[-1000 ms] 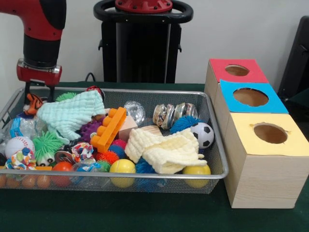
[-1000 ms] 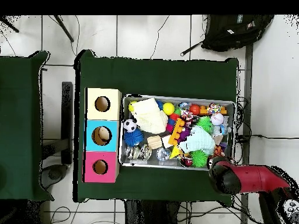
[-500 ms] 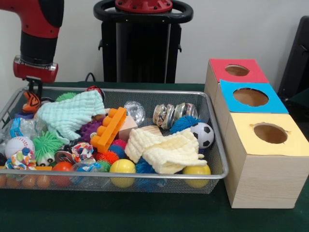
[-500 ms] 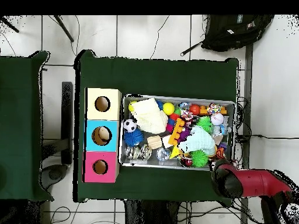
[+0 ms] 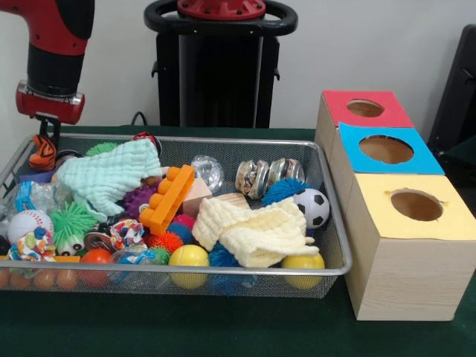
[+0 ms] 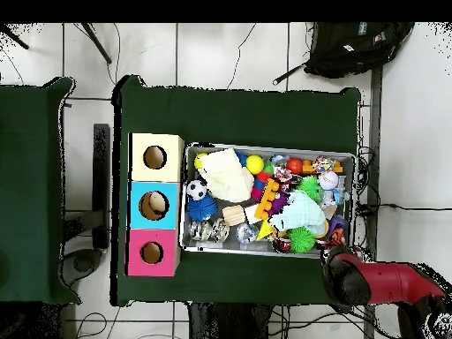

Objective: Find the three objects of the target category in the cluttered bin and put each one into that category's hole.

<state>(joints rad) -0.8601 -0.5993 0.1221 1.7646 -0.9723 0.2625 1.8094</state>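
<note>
The wire bin (image 5: 327, 223) sits on the green desk (image 5: 223, 327) and serves as the landmark here. The tool (image 5: 46, 134) hangs over the bin's back corner on the side away from the boxes, and an orange and black striped toy (image 5: 41, 152) sits right at its tips; the tool is clenched on that toy. Inside the bin, a mint cloth (image 5: 111, 175) lies near that same corner, an orange block (image 5: 167, 197) leans beside it, and a cream cloth (image 5: 256, 230) covers the middle toward the boxes. A soccer ball (image 5: 312, 207) rests at the bin's box-side wall. Just outside that wall stand the yellow box (image 5: 409, 238), the blue box (image 5: 383, 149) and the red box (image 5: 364, 109), each with a round hole on top.
</note>
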